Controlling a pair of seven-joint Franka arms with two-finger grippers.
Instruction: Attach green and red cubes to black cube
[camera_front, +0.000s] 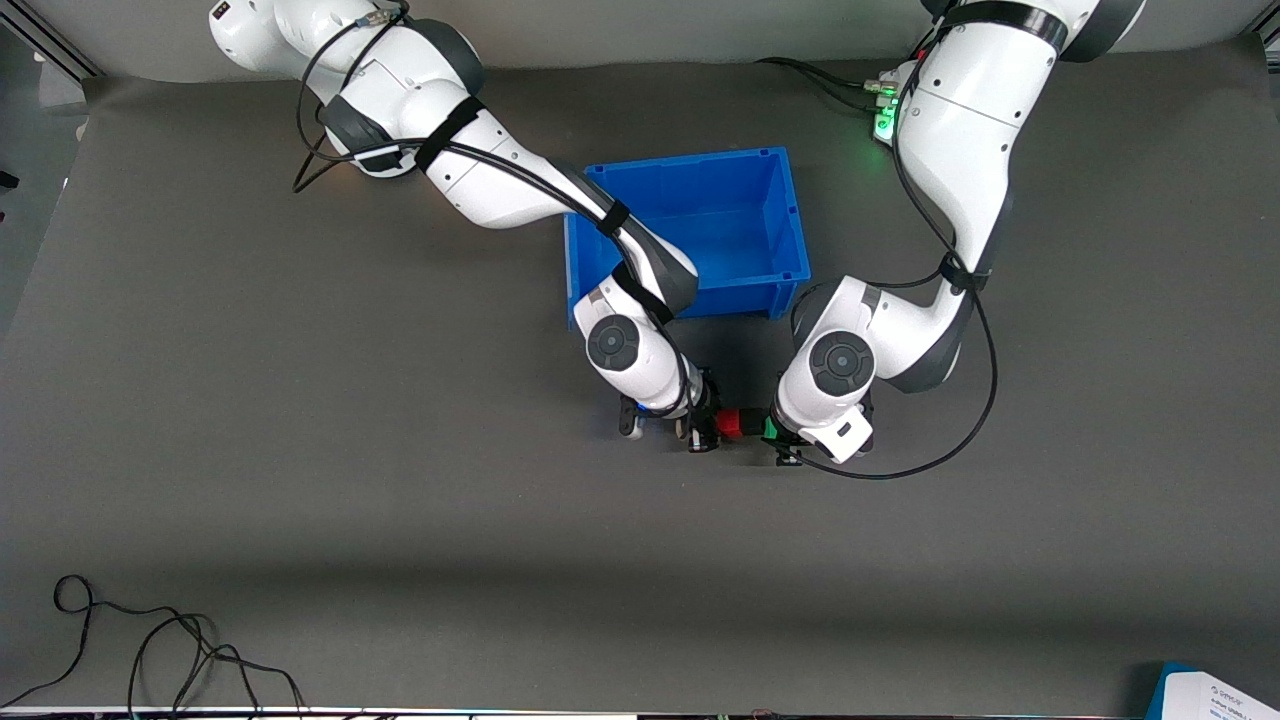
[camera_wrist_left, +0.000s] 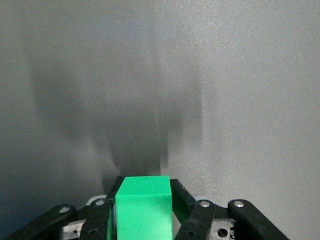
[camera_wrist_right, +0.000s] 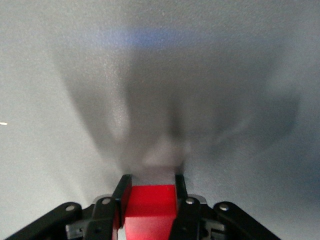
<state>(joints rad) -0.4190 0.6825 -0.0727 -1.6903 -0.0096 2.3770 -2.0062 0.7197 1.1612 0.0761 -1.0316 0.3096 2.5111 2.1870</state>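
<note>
**Holding two cubes end to end, nearer the front camera than the blue bin**

Item 1, right gripper (camera_wrist_right: 150, 197): fingers (camera_wrist_right: 122, 192) closed on the red cube (camera_wrist_right: 150, 202), one pad on each side face. From the front the red cube (camera_front: 729, 422) points out of the gripper toward the left arm's end of the tabletop.

Item 2, left gripper (camera_wrist_left: 145, 200): fingers (camera_wrist_left: 185, 200) closed on the green cube (camera_wrist_left: 144, 205), clamped likewise. Only a sliver of green (camera_front: 771, 428) shows under the wrist.

Item 3, black cube: not identifiable. A dark gap sits between red and green, which may be it, but I cannot tell it from the fingers.

Relation that matters: both cubes lie on one line running along the tabletop between the two wrists, facing each other, very close. Neither arm is clearly nearer; each carries its own piece.

Item 4, blue bin (camera_front: 790, 215): farther from the front camera than both grippers, apparently empty.

Item 5, tabletop (camera_front: 300, 450): grey mat.
</note>
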